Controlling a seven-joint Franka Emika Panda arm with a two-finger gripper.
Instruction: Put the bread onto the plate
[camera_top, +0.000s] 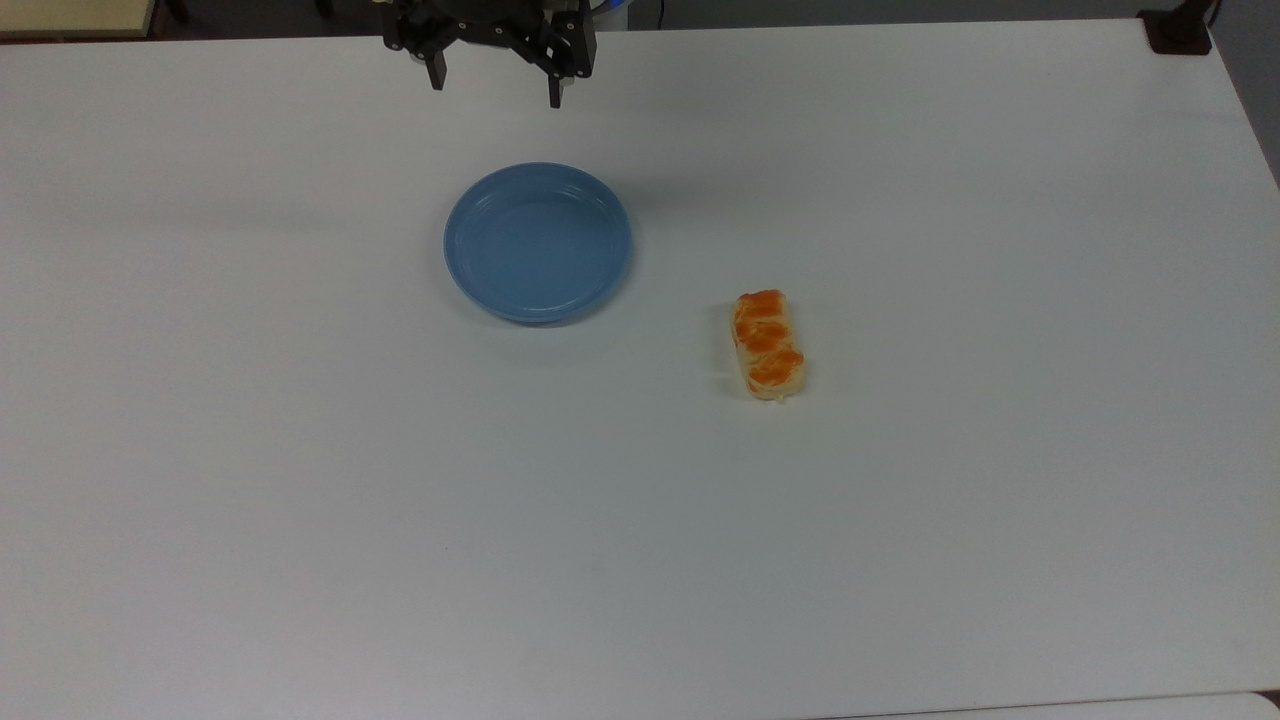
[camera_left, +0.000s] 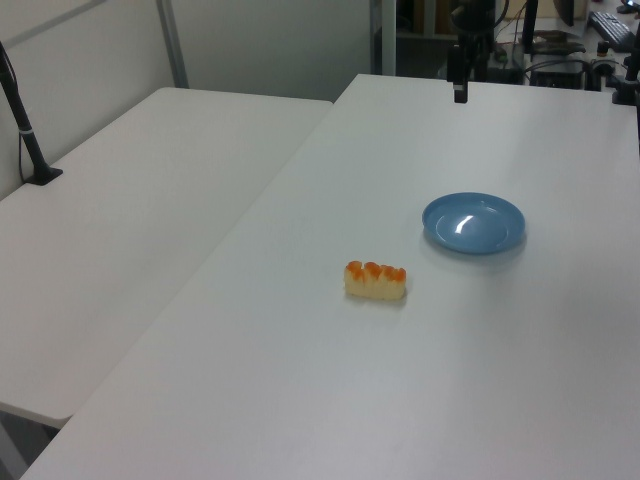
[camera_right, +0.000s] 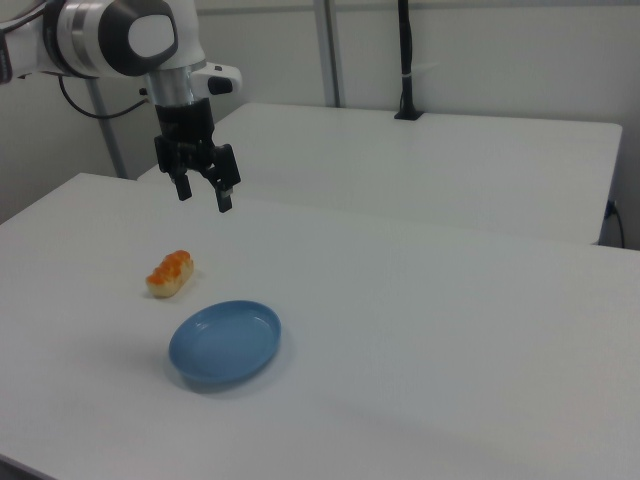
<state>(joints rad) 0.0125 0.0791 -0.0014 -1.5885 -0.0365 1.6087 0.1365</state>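
The bread (camera_top: 768, 344), a pale-yellow bun with three orange-brown lumps, lies on the white table, to the lower right of the plate in the top view. It also appears as the bread (camera_left: 376, 281) and the bread (camera_right: 169, 274). The light-blue plate (camera_top: 538, 243) (camera_left: 473, 222) (camera_right: 225, 343) sits bare and apart from the bread. My gripper (camera_top: 496, 88) (camera_right: 204, 195) hangs open and holds nothing, high above the table beyond the plate, at the top edge of the top view. In the left view, the gripper (camera_left: 460, 90) hangs at the table's far end.
A second white table (camera_left: 150, 190) adjoins along a seam. A black post (camera_left: 25, 130) (camera_right: 405, 60) stands on it, and another's base (camera_top: 1178, 30) shows at the top view's upper right corner. Monitors and cables (camera_left: 560, 40) crowd the far end in the left view.
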